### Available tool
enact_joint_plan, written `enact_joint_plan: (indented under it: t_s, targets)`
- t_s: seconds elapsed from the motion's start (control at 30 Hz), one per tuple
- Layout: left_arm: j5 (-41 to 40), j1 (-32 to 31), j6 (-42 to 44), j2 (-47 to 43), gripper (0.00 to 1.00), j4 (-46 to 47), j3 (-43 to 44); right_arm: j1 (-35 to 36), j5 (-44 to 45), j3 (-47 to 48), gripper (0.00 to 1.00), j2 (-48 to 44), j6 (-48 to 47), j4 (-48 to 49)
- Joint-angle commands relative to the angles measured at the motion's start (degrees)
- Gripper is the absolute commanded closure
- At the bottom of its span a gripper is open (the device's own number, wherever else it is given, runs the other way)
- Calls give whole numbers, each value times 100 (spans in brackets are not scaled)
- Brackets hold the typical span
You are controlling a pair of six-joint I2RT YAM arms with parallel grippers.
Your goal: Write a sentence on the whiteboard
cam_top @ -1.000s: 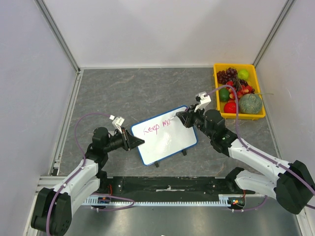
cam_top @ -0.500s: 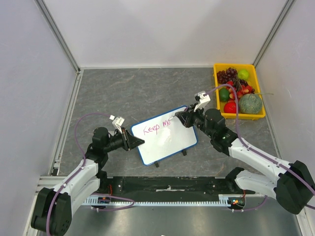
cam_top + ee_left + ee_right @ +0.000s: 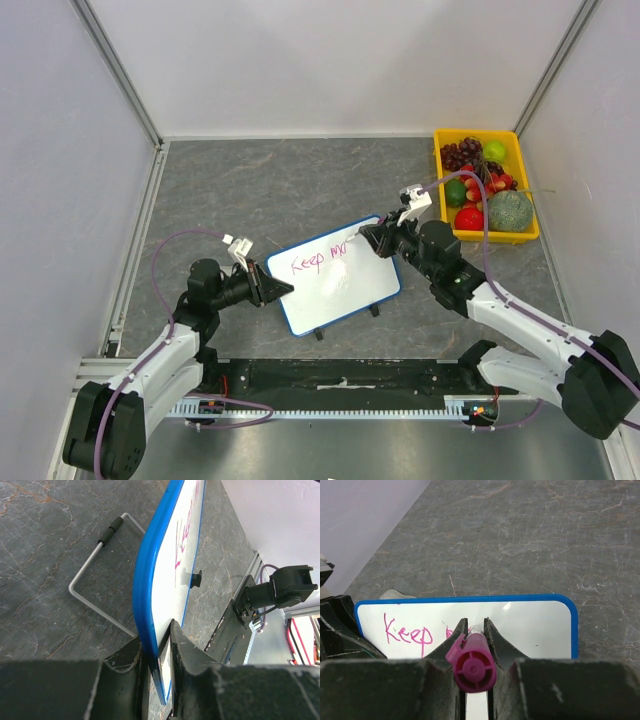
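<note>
The whiteboard [image 3: 335,273], white with a blue rim, stands tilted on the grey table, mid-view. Magenta lettering [image 3: 318,258] reads "Keep" plus the start of a second word; it also shows in the right wrist view [image 3: 407,632]. My left gripper [image 3: 280,290] is shut on the whiteboard's left edge [image 3: 150,630]. My right gripper [image 3: 368,240] is shut on a magenta marker [image 3: 472,664], whose tip is at the board's upper right part, sticking out past the fingers. The board's wire stand [image 3: 95,575] shows behind it.
A yellow tray [image 3: 441,168] with grapes, apples and a melon [image 3: 508,211] sits at the back right. White walls enclose the table on three sides. The black rail [image 3: 340,375] runs along the near edge.
My right gripper with the marker has shifted slightly up along the board, and the second word has grown by a stroke. The left gripper has not moved.
</note>
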Motion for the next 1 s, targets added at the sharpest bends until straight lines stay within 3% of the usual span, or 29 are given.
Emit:
enact_joint_plan:
  t_s: [0.0,0.63,0.97]
  targets:
    - [-302,28,439,-7,98,125,-41,-34,113,-29,100,179,-78,177]
    - [-311,19,439,-16,98,125,-41,-60,87,-459,100,-163,-113,-52]
    - [-319,11,431,-43,98,125,-49,-87,289,-144,100,-31,-166,-25]
